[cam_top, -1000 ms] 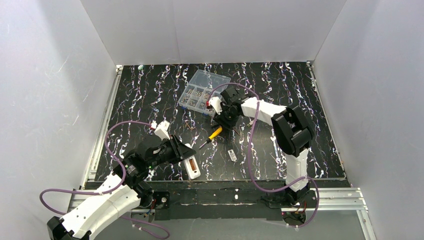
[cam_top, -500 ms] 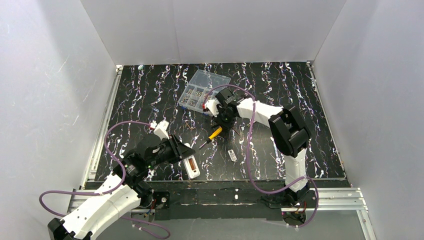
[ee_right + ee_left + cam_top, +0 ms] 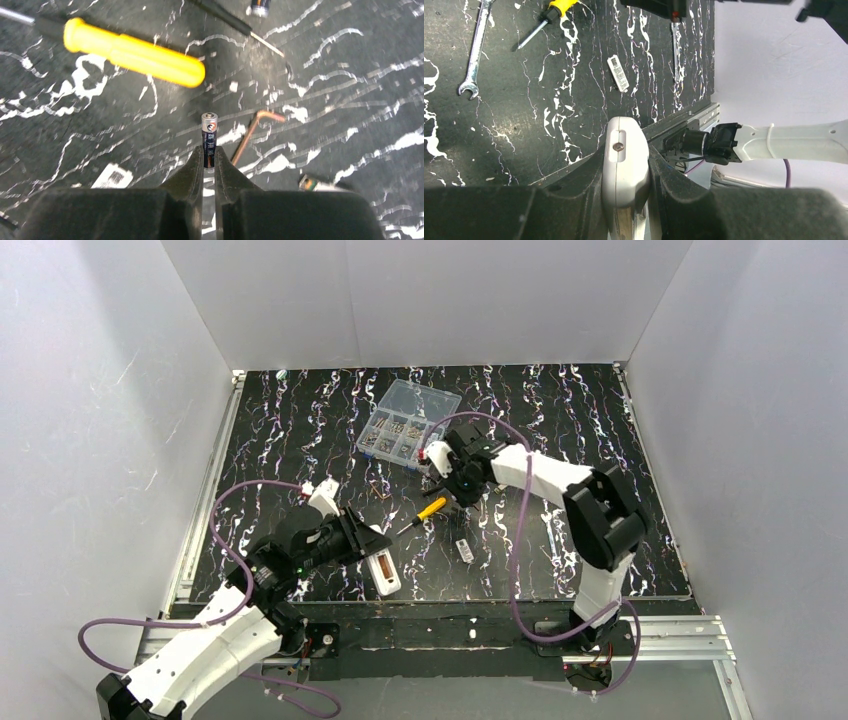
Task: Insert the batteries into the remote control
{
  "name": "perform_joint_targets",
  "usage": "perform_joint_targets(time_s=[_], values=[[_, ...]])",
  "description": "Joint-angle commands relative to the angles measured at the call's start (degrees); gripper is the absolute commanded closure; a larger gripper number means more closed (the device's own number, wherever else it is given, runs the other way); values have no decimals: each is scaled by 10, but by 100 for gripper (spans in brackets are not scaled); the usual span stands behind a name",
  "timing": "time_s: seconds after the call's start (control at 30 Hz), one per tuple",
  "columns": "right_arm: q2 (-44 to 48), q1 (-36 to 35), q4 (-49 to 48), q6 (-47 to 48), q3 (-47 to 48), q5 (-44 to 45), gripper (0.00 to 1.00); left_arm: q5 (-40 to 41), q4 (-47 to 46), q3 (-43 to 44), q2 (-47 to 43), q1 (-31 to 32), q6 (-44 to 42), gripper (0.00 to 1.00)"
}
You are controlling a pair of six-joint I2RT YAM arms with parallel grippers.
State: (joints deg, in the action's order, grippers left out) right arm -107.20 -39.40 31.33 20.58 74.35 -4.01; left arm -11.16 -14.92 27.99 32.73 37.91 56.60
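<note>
The white remote control (image 3: 384, 574) sits clamped in my left gripper (image 3: 372, 552) near the table's front edge, its brown open compartment facing up. The left wrist view shows the remote control's (image 3: 625, 165) rounded end, with a screw in it, squeezed between the left gripper's (image 3: 626, 172) two black fingers. My right gripper (image 3: 463, 491) hovers low over mid-table, right of the yellow screwdriver. Its narrow tips (image 3: 208, 161) are shut on a dark AAA battery (image 3: 209, 135), which sticks out forward. A second battery (image 3: 314, 183) lies to the right, and another (image 3: 260, 6) at the top edge.
A yellow-handled screwdriver (image 3: 428, 509) lies mid-table, and a clear parts box (image 3: 405, 423) stands behind it. A small white labelled piece (image 3: 464, 549) lies right of the remote. A wrench (image 3: 474, 47), a copper hex key (image 3: 254, 134) and a thin black screwdriver (image 3: 232, 21) also lie on the table.
My right gripper has closed onto the battery and its arm has shifted a little to the right. The left arm and the remote have not moved.
</note>
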Motion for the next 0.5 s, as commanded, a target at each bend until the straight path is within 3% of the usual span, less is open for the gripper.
perform_joint_targets(time_s=[0.0, 0.13, 0.47], values=[[107, 2, -4, -45, -32, 10, 95, -7, -29, 25, 5, -5, 2, 100], [204, 1, -1, -83, -74, -10, 99, 0, -83, 12, 12, -5, 12, 100], [496, -53, -85, -94, -209, -190, 99, 30, -293, -20, 47, -7, -7, 100]])
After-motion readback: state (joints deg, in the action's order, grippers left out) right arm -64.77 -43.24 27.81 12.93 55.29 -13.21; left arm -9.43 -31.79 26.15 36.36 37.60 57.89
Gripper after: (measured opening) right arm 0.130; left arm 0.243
